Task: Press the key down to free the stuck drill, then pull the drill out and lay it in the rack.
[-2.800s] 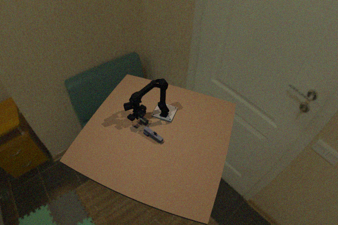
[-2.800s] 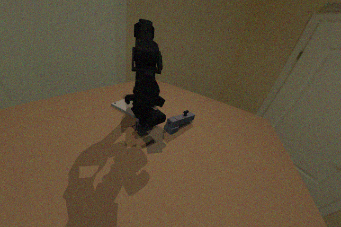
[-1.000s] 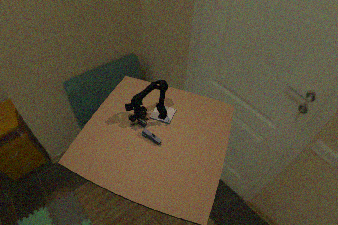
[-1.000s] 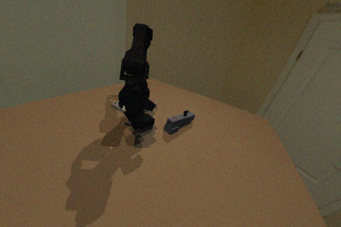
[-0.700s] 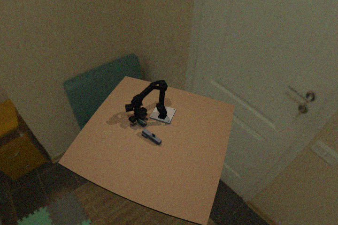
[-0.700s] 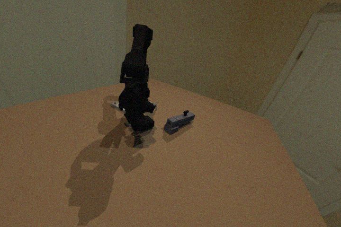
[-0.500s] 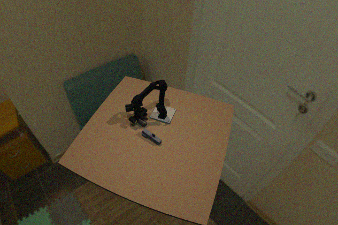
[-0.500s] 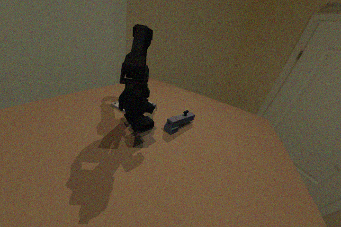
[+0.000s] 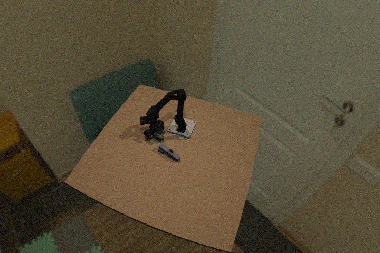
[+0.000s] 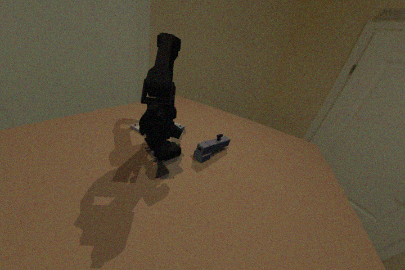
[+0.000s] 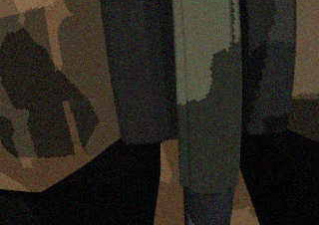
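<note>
The drill [image 11: 206,130], a long grey-green body with a dark bluish end, lies lengthwise between the two dark walls of the rack [image 11: 140,66] in the wrist view. In the top view a grey part of the rack [image 9: 159,137] shows below the arm. My gripper [image 9: 153,135] [image 10: 160,162] [image 11: 195,125] is low over the rack, its black fingers open around the drill, with a gap on either side. The grey block-shaped holder [image 9: 166,151] [image 10: 211,145] lies apart from the rack, with its small black key [image 9: 171,151] [image 10: 219,136] on top. The drill's far end is out of view.
The arm's white base plate [image 9: 190,125] is behind the holder. The wooden table [image 9: 154,191] [image 10: 241,216] carries the arm, rack and holder. A green chair [image 9: 115,86] stands beyond the table's far left edge. The arm's shadows cross the rack area.
</note>
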`<state>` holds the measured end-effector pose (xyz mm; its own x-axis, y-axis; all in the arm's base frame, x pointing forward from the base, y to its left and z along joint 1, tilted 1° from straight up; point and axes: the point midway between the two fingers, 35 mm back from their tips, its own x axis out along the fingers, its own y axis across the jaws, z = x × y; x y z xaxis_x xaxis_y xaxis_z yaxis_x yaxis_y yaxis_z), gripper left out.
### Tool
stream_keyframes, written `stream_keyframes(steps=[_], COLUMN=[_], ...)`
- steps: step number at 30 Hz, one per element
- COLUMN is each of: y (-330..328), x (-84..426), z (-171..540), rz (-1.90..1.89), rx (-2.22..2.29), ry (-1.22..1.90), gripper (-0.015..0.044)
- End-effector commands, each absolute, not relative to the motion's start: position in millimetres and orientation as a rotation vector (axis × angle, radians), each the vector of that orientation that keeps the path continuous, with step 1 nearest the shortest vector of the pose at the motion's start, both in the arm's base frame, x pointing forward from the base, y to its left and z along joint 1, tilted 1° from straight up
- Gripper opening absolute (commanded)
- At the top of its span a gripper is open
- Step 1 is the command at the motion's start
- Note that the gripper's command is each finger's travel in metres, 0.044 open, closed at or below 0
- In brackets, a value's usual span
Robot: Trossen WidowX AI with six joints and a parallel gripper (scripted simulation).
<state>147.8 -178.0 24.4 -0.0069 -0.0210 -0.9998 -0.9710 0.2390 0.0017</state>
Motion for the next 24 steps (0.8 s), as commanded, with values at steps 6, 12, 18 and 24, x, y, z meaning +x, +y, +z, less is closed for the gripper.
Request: stream_keyframes(steps=[6,12,18,24], y=[-177.7,-177.6,-175.5,-176.0], x=[147.8,147.9,146.7,147.6], z=[25.2,36.5,61.7,85.4], rz=[1.023,1.027,1.031,1.031], rx=[-1.042,-1.039,-1.036,-1.036], ry=[1.332,1.332,1.333,1.332], gripper=[0.0368,0.044,0.044,0.044])
